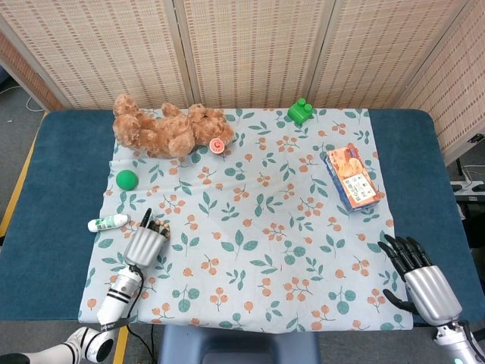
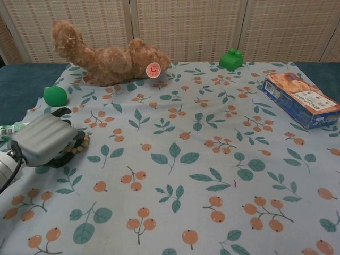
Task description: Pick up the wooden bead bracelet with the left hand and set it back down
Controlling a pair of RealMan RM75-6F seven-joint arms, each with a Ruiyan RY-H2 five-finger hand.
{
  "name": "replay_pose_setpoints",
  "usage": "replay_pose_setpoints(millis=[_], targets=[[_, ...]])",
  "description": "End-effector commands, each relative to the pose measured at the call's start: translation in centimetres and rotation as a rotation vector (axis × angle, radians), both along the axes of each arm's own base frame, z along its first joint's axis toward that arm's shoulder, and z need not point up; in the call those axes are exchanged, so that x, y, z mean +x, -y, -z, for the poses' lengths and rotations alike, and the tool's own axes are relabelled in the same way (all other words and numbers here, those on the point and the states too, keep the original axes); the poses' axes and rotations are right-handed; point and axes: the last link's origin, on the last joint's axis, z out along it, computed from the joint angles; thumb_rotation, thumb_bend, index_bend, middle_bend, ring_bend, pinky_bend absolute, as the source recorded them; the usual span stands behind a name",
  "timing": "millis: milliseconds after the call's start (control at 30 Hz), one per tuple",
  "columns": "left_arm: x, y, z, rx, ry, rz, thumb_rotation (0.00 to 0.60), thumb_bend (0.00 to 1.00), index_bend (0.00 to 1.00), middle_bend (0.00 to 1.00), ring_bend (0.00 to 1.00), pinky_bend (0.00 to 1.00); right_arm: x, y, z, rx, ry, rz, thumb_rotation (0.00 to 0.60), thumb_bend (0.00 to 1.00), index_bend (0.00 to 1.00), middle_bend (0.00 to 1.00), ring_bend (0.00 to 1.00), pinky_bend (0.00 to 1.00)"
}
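A pale cloth (image 1: pixel 250 227) printed with green leaves and orange berries is spread on a dark blue surface (image 1: pixel 68 189). A brown bear (image 1: pixel 167 129), green ball (image 1: pixel 126 179), green block (image 1: pixel 300 111) and orange-and-blue box (image 1: pixel 352 178) are seen.

Backdrop: folding screen (image 1: pixel 250 49) of woven reed panels in pale frames, standing behind the tabletop.
Tabletop (image 1: pixel 53 205): covered in dark teal fabric, overlaid with a pale cloth (image 1: pixel 265 227) printed with leaves and orange berries.
Floor (image 1: pixel 15 125): grey, at left.
Light: even, soft.
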Motion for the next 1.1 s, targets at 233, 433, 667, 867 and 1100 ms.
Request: replay_pose_setpoints(millis=[233, 433, 667, 867, 1100], targets=[[-0.4, 0.1, 0.0, -0.026, -0.008, -0.056, 0.595, 0.52, 0.53, 0.63, 0.38, 0.13, 0.0, 0.0, 0.0, 0.002, -0.006, 0.002, 0.6, 0.15, 0.0, 0.0, 0.0, 0.0], [0.2, 0.4, -0.6, -0.023, 0.043, -0.05, 0.442, 0.48, 0.39, 0.52, 0.35, 0.13, 0.0, 0.0, 0.1, 0.004, -0.007, 0.005, 0.6, 0.15, 0.0, 0.0, 0.0, 0.0], [-0.1, 0.3, -0.6, -0.017, 0.008, -0.053, 0.513, 0.47, 0.45, 0.58, 0.36, 0.13, 0.0, 0.0, 0.1, 0.006, -0.003, 0.004, 0.6, 0.15, 0.0, 0.0, 0.0, 0.0], [-0.3, 0.2, -0.4, 0.019, -0.041, -0.041, 0.6, 0.54, 0.65, 0.75, 0.43, 0.14, 0.0, -0.1, 0.0, 0.006, 0.0, 0.001, 0.6, 0.15, 0.0, 0.0, 0.0, 0.0], [1.1, -0.9, -1.3, 0.085, 0.052, -0.001, 0.6, 0.64, 0.73, 0.84, 0.51, 0.18, 0.1, -0.1, -0.2, 0.005, 0.005, 0.0, 0.6, 0.15, 0.0, 0.0, 0.0, 0.0]])
